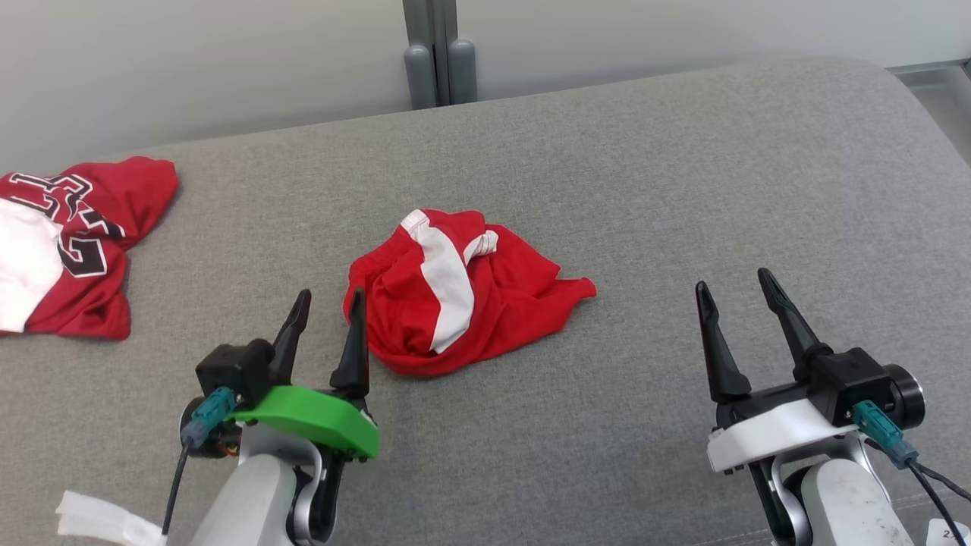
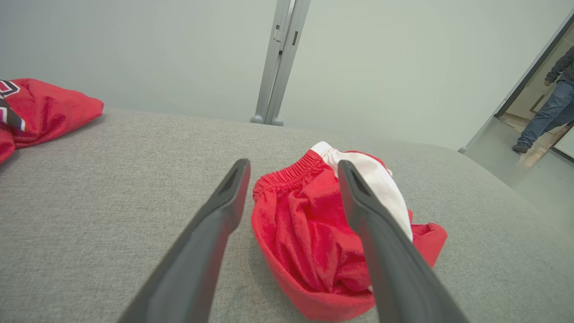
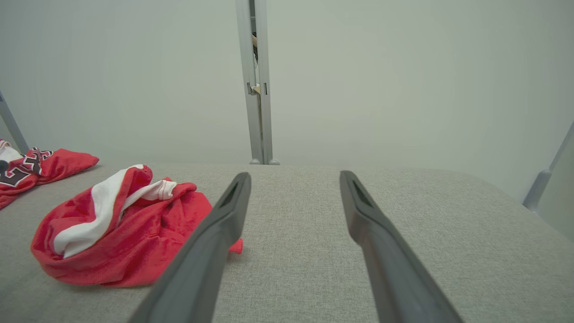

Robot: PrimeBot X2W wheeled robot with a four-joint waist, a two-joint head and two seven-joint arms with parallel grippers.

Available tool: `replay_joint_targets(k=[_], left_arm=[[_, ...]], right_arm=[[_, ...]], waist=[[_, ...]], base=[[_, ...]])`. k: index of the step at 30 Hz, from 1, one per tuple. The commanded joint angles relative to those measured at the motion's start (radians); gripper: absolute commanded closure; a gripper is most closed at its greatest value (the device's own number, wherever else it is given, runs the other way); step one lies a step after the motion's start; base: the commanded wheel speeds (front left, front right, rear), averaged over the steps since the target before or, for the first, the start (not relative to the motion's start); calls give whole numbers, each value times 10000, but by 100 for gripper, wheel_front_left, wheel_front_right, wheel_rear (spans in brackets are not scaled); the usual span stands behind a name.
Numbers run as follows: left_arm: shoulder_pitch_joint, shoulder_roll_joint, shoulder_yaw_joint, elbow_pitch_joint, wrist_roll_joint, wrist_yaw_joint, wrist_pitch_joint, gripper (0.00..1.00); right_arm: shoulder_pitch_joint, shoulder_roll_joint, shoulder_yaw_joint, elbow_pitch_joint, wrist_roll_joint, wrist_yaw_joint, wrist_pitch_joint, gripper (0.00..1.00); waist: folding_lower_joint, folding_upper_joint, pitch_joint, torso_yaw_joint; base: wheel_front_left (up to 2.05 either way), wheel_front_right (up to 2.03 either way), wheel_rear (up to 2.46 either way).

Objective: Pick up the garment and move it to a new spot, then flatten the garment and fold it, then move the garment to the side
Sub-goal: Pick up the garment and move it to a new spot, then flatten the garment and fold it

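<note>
Head view: the garment (image 1: 463, 296), red shorts with a white side stripe, lies crumpled near the middle of the grey padded surface (image 1: 645, 189). Left gripper (image 1: 331, 294) sits just beside the garment's left edge, fingers parted and holding nothing; its right finger overlaps the cloth's edge in this view, contact unclear. Right gripper (image 1: 732, 279) is well apart to the right, fingers spread wide, also empty. A red jersey (image 1: 76, 243) with white panel and lettering lies at the far left edge. A grey post (image 1: 438, 53) stands behind the surface. A white strip (image 1: 98, 519) shows at the lower left.

Left wrist view: left gripper (image 2: 293, 163) with a clear gap between the fingers and nothing in it; the garment (image 2: 309, 233) lies beyond and between them, elastic waistband facing the camera. Jersey (image 2: 40, 107) far left. A person (image 2: 547, 107) in jeans stands at a doorway, upper right.

Right wrist view: right gripper (image 3: 294, 175) spread above bare surface, empty. Garment (image 3: 121, 233) lies to the left of the left finger; jersey (image 3: 45, 166) beyond it.
</note>
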Motion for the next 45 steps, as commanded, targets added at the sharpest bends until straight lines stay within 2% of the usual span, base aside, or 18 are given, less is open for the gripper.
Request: replay_joint_targets(k=[1,11,19,28,45], left_arm=[[376,108,105,-213,183,-37,-3,0],[2415,-301,1064,-1566,1079,199,-4,0],[3330,-559,1780,-2123,1631,446,-4,0],[3623,-646,2066,-2259,2034,492,-4,0],[3652,-676,2065,-2110,1938,509,-6,0]], right_arm=[[165,-22,34,37,-23,-3,-32,0],[648,-23,250,230,594,-3,-31,0],[724,-22,578,413,1004,-3,-31,0],[656,-22,611,584,1008,-3,-31,0],[576,-22,582,768,971,-3,-31,0]], waist=[[0,0,-133,20],[0,0,-605,76],[0,0,-843,94],[0,0,-862,142],[0,0,-852,250]], base=[[0,0,0],[0,0,0],[0,0,0],[0,0,0],[0,0,0]])
